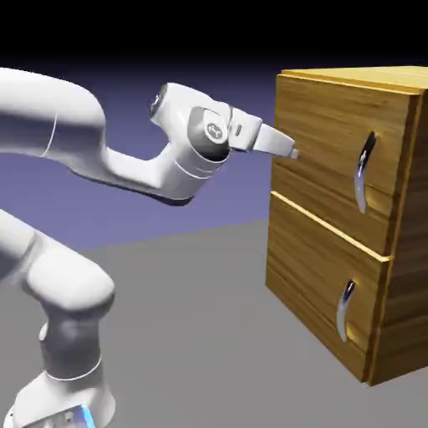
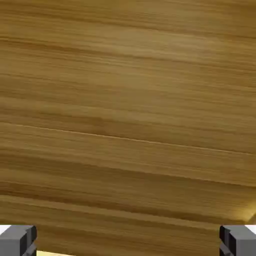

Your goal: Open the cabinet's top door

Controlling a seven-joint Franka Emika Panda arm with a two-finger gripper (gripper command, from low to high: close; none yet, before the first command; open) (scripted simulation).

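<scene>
Wood grain fills the hand view from edge to edge, with only the 2 grey fingertips (image 2: 18, 239) showing at the bottom corners, set far apart with nothing between them: the gripper (image 1: 292, 151) is spread wide and holds nothing.

In the exterior view the cabinet (image 1: 322, 217) stands at the right, and the gripper points level at the near edge of the top door (image 1: 334, 142), close to that panel's left side. The top door's handle (image 1: 364, 171) sits toward the panel's other side, apart from the fingers. The lower panel (image 1: 318, 267) carries a like handle (image 1: 344, 311) beneath it.

This looks like the approach step, with no grasp yet made. The next move calls for shifting the hand across the door face to the upper handle and bringing the open fingers around it before closing.

Room seems ample: the grey floor (image 1: 192, 326) in front of the cabinet gives space for the arm to pull back. Watch the seam between the 2 panels, since drifting low would bring the fingers to the wrong handle.
</scene>
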